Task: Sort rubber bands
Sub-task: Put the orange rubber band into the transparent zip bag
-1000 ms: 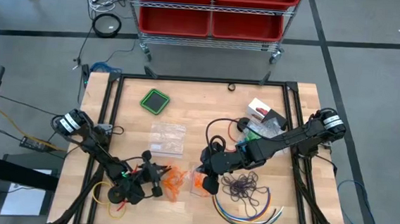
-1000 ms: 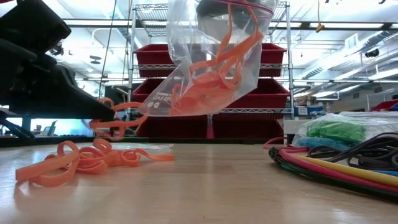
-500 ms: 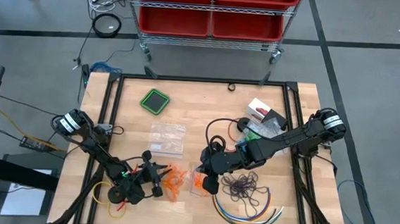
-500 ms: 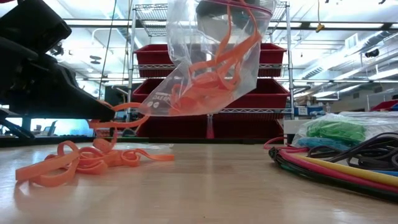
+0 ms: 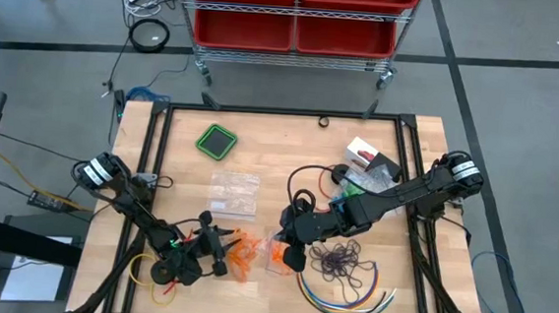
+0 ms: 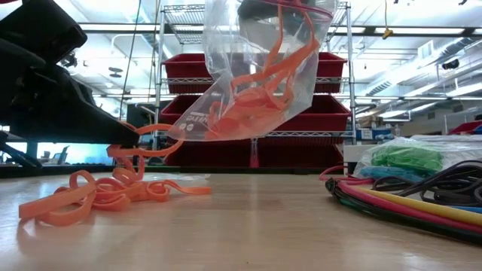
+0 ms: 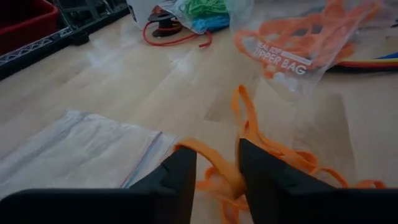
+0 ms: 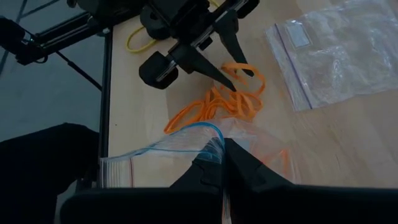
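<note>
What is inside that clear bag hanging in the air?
Orange rubber bands fill the clear bag; its top, where the right gripper pinches it, is cut off in the low view.

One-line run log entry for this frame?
left gripper: jaws parted around orange bands on table | right gripper: shut on zip bag, lifted, orange bands inside | empty bag: flat

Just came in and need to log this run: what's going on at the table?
The right pincer is shut on the rim of a clear zipper bag partly filled with orange rubber bands, holding it above the table. The left pincer, its fingers apart, has orange bands between them at the pile beside the bag. Dark purple bands lie unsorted nearby.
</note>
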Controlling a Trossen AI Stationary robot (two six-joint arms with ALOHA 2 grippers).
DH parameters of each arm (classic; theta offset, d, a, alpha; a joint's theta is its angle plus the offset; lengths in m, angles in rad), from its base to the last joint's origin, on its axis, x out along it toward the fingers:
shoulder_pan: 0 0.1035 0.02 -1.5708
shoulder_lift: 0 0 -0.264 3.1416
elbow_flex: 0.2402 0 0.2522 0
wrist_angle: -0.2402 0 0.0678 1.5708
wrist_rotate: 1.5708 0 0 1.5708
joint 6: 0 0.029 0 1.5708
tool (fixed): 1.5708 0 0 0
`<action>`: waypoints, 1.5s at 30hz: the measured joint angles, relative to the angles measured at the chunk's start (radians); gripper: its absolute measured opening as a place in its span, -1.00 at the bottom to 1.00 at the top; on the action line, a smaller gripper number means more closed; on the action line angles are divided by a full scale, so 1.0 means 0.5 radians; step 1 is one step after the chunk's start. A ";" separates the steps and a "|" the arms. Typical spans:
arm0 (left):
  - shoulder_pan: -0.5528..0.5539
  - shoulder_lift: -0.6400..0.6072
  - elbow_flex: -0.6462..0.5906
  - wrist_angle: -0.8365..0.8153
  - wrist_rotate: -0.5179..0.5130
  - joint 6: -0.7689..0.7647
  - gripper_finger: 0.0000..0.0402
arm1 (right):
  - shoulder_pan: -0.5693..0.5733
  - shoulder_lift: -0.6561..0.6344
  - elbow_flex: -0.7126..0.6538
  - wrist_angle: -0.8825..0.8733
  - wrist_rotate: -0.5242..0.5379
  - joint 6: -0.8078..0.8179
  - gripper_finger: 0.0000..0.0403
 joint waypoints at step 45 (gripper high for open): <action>-0.021 0.059 0.626 0.695 0.471 1.365 -0.08 | -0.066 0.000 0.000 -0.005 0.008 0.082 -1.00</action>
